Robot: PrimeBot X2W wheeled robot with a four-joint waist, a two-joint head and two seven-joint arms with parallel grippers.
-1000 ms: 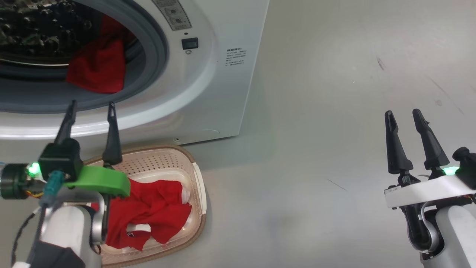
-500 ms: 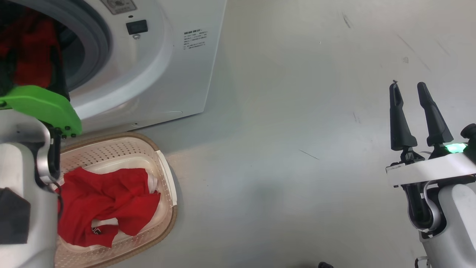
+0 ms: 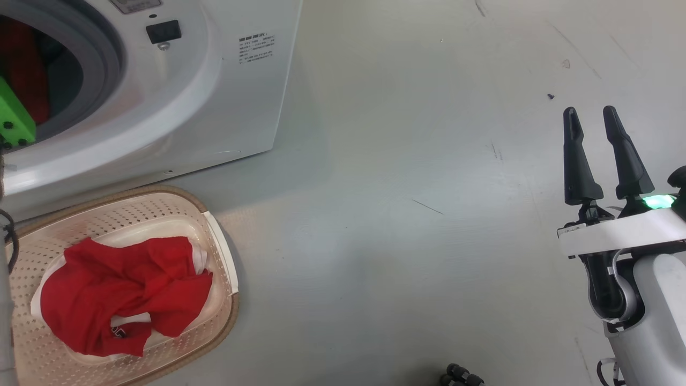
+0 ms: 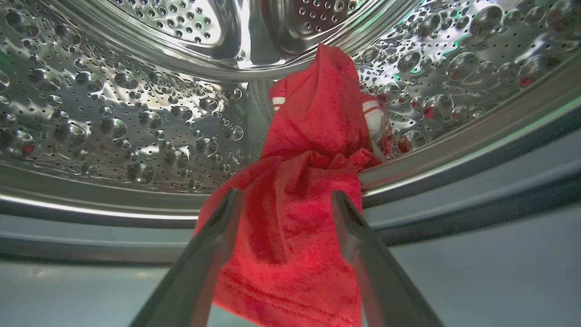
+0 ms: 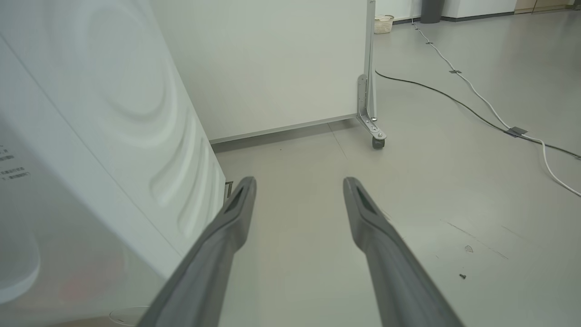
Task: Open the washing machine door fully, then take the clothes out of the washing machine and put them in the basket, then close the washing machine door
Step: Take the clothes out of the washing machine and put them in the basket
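The washing machine [image 3: 214, 107] stands at the upper left with its opening uncovered; the washing machine door is out of view. A red garment with white stripes [image 4: 313, 136] hangs from the steel drum [image 4: 113, 113] over the grey ring. My left gripper [image 4: 283, 200] is open at the drum mouth, a finger on each side of that cloth. More red clothes [image 3: 123, 295] lie in the cream basket [image 3: 220, 252] on the floor before the machine. My right gripper [image 3: 589, 110] hangs open and empty over bare floor at the right, its fingers [image 5: 227, 227] beside the machine's side wall.
A green part of my left arm [image 3: 13, 120] shows at the opening's edge. Grey floor stretches right of the machine. A white panel on a caster [image 5: 290, 68] stands behind, a cable [image 5: 476, 97] runs across the floor, and a small dark screw [image 3: 550, 96] lies near my right gripper.
The head camera has turned, so the machine and basket slid left in the picture. My left gripper moved down from over the basket into the drum opening. The right gripper shifted and turned slightly.
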